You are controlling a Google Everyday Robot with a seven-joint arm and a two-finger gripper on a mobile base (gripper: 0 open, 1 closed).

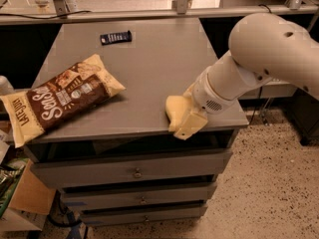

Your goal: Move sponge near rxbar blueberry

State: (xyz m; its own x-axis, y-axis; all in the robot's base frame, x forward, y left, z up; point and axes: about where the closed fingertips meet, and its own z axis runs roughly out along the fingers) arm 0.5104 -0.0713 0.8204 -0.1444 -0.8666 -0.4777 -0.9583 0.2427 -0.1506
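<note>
The pale yellow sponge [175, 107] lies at the front right edge of the grey cabinet top [159, 63]. My gripper [186, 119] is right at the sponge, reaching down over it from the right, with its cream tip hanging over the front edge. The rxbar blueberry [115, 37], a small dark navy wrapper, lies flat near the back of the top, a little left of centre, well away from the sponge. My white arm [259, 59] comes in from the right and hides the sponge's right side.
A large brown-and-cream chip bag [65, 97] lies on the front left of the top, overhanging the left edge. Drawers [134, 172] are below. A counter runs behind. Cardboard boxes [25, 198] stand on the floor at the left.
</note>
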